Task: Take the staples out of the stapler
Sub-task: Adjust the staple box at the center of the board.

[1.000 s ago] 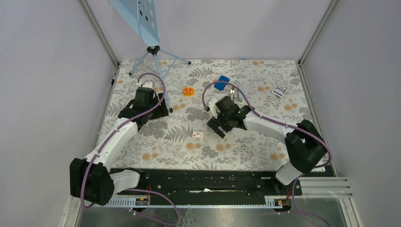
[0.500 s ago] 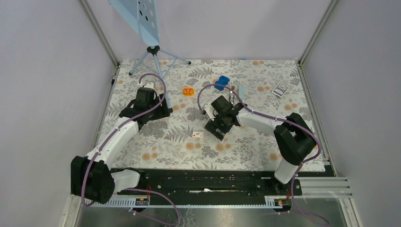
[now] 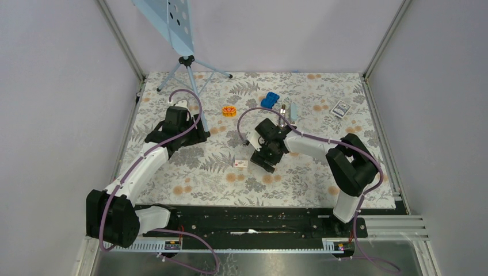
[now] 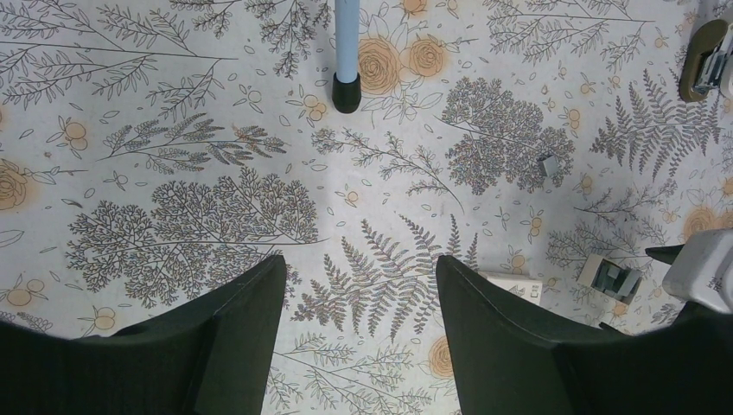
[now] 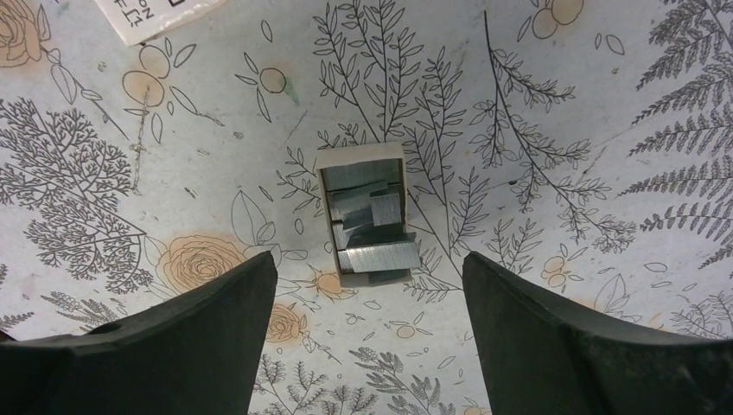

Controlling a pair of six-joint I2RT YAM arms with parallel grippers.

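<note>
While the right gripper hung wide and empty, we saw the staples between its fingers, a long side facing each finger; the left gripper, also wide, stood well apart.

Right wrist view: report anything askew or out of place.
The open white tray holds grey metal strips lying crooked and overlapping, not stacked flat; the nearest one juts past the tray's right edge.

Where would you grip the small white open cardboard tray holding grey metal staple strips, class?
Likely across its two long side walls, from straight above: the white tray lies flat, open side up, and the open right gripper has a finger to each side.
</note>
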